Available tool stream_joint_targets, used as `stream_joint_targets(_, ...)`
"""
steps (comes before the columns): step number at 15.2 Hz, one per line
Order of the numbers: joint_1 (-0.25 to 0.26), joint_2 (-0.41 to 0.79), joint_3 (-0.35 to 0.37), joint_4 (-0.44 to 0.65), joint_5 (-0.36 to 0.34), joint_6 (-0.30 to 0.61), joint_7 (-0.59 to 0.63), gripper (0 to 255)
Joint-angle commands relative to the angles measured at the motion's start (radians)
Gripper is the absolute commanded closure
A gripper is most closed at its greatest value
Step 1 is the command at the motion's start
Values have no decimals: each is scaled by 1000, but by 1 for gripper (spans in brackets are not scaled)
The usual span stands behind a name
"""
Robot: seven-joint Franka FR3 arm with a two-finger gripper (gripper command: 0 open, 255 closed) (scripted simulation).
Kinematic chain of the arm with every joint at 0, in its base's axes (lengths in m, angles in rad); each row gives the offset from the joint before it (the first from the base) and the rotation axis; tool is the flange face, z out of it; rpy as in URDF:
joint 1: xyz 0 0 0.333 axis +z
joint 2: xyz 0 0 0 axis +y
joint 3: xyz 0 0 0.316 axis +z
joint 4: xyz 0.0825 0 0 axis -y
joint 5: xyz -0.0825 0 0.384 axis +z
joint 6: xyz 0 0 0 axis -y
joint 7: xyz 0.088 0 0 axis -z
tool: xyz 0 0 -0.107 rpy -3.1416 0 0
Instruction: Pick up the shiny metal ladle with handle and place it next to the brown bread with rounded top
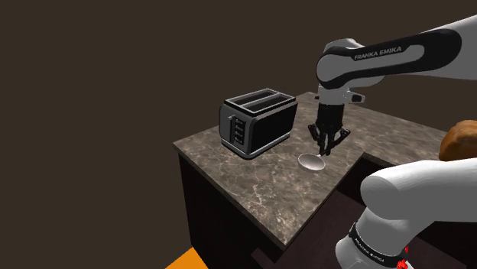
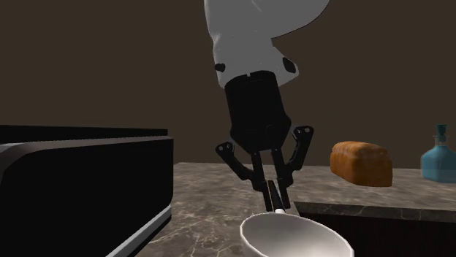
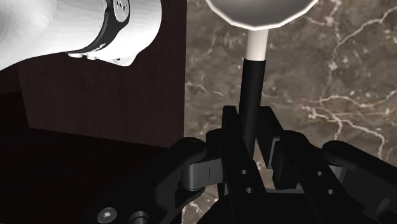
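The ladle has a pale shiny bowl [image 1: 311, 161] [image 2: 296, 235] [image 3: 261, 13] and a handle [image 3: 252, 89] that runs from white to black. My gripper [image 1: 327, 145] [image 2: 276, 197] [image 3: 254, 137] points down over the marble counter [image 1: 252, 179] and is shut on the black part of the handle. The bowl hangs just below the fingers, close to the counter; I cannot tell whether it touches. The brown round-topped bread [image 2: 361, 163] [image 1: 461, 141] lies on a further counter section, beyond the gripper in the second exterior view and at the shoulder view's right edge.
A black and silver toaster [image 1: 256, 122] [image 2: 80, 190] stands on the counter to the shoulder view's left of the gripper. A blue bottle [image 2: 440, 157] stands past the bread. The counter edge and a dark cabinet front [image 3: 102, 89] lie close beside the gripper.
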Motion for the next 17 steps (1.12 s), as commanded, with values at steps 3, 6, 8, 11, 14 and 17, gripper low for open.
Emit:
stream_joint_targets(3,-1,-11,-4,51,-4,-62,2,255)
stream_joint_targets(6,-2,-15,-7,89,-6,-104,3,255)
stream_joint_targets(8,-2,-17,-8,115,-8,-132,4,255)
stream_joint_targets(11,-3,-17,-11,155,-10,-172,5,255)
stream_joint_targets(14,-4,-15,-13,196,-12,-211,6,255)
stream_joint_targets(17,-5,-11,-15,239,-14,-250,7,255)
